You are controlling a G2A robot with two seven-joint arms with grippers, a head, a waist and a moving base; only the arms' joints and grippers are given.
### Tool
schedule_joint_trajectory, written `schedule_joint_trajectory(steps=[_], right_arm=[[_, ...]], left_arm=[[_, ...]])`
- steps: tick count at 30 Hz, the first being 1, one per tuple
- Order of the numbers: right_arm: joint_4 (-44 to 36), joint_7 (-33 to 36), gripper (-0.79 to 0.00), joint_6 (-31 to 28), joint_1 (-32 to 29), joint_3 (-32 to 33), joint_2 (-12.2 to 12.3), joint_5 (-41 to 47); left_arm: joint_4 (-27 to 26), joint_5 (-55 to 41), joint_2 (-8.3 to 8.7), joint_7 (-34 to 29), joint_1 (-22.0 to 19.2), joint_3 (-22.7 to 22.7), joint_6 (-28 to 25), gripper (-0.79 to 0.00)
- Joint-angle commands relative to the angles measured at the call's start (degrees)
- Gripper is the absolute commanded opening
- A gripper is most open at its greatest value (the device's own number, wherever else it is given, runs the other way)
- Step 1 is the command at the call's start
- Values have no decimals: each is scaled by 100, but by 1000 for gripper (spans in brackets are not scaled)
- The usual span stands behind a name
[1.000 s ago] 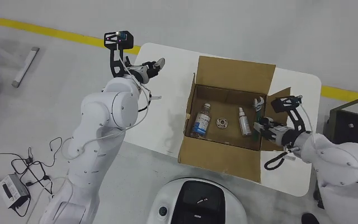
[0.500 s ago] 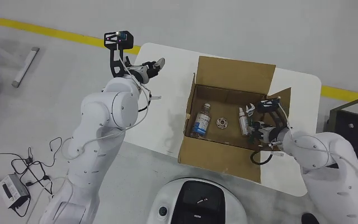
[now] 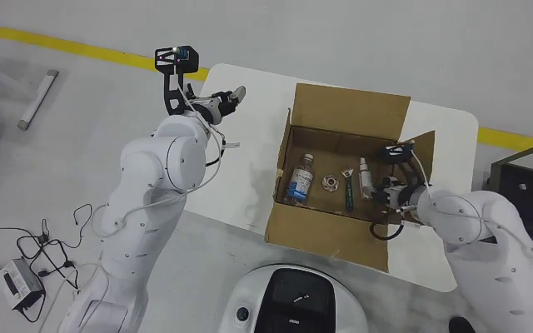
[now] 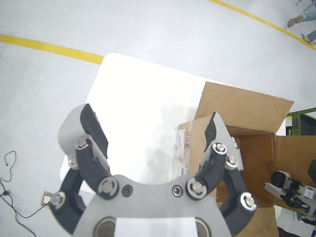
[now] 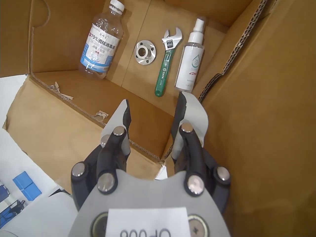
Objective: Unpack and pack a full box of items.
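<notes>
Wrench [image 5: 166, 62] lies in box [image 3: 350, 104], right of centre; right gripper [image 5: 153, 102] above it, jaws part-spread, empty; left gripper [image 4: 150, 114] upper left, jaws wide, empty.

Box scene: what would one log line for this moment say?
box: open | inside: bottle, flange, wrench, spray bottle | right gripper: open, empty, over box | left gripper: open, empty, over table

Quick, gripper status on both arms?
Left gripper: open, holding nothing, over the table.
Right gripper: open, holding nothing, above the box.
</notes>
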Motion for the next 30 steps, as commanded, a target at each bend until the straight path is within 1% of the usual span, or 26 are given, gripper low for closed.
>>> schedule_joint_trajectory(steps=[1,2,3,4,5,10,13,15,16,20,23,25,27,30], right_arm=[[-84,-72,-317,-23,-22,58,1,104],[-210,-179,-342,-41,-31,139,0,240],[-339,-287,-431,-117,-63,229,2,394],[-489,-386,-554,-222,-101,351,12,469],[-670,-485,-785,-330,-141,486,27,483],[-1444,-1009,-785,-831,-524,1398,81,1136],[-1668,-1351,-785,-1314,-837,2123,107,1726],[-1669,-1528,-785,-1687,-1100,2679,119,2211],[-1634,-1619,-785,-1941,-1251,2956,121,2510],[-1343,-1759,-785,-2782,-1889,4085,130,3246],[-936,-1862,-785,-3409,-2349,4691,115,3734],[-576,-1914,-785,-3752,-2591,4918,105,4011],[-301,-1943,-785,-3929,-2807,5046,97,4061],[44,-2042,-785,-4069,-3012,4977,84,4065]], left_arm=[[0,0,0,0,0,0,0,0],[0,0,0,0,0,0,0,0],[0,0,0,0,0,0,0,0],[0,0,0,0,0,0,0,0],[0,0,0,0,0,0,0,0],[0,0,0,0,0,0,0,0],[0,0,0,0,0,0,0,0],[0,0,0,0,0,0,0,0],[0,0,0,0,0,0,0,0],[0,0,0,0,0,0,0,0],[0,0,0,0,0,0,0,0],[0,0,0,0,0,0,0,0],[0,0,0,0,0,0,0,0],[0,0,0,0,0,0,0,0]])
